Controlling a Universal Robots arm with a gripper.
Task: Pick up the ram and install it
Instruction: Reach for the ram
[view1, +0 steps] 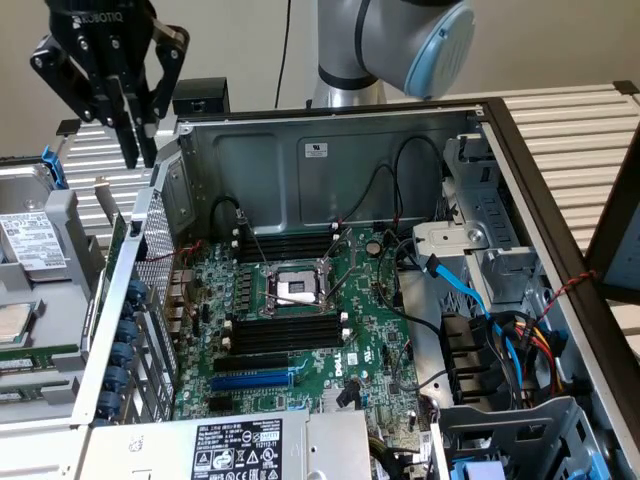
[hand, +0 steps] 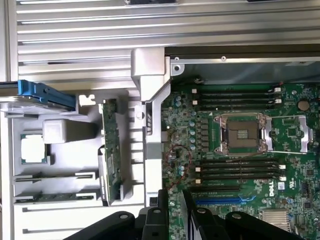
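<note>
**Pincer nearly closed, ram not yet taken**

The pincer (view1: 140, 150) hangs nearly closed and empty above the gray holder (hand: 70, 131) beside the computer case (view1: 330, 160). The ram (hand: 111, 150) stands on edge in that holder, at nine o'clock from the CPU socket (view1: 297, 288) in the exterior view.

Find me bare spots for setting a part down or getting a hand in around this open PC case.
Free: the pale slatted table at the exterior view's right of the grey metal case, and above the empty black memory slots beside the silver CPU socket. Crowded: blue and black cables by the drive cage; the grey tray holding the green ram stick.
</note>
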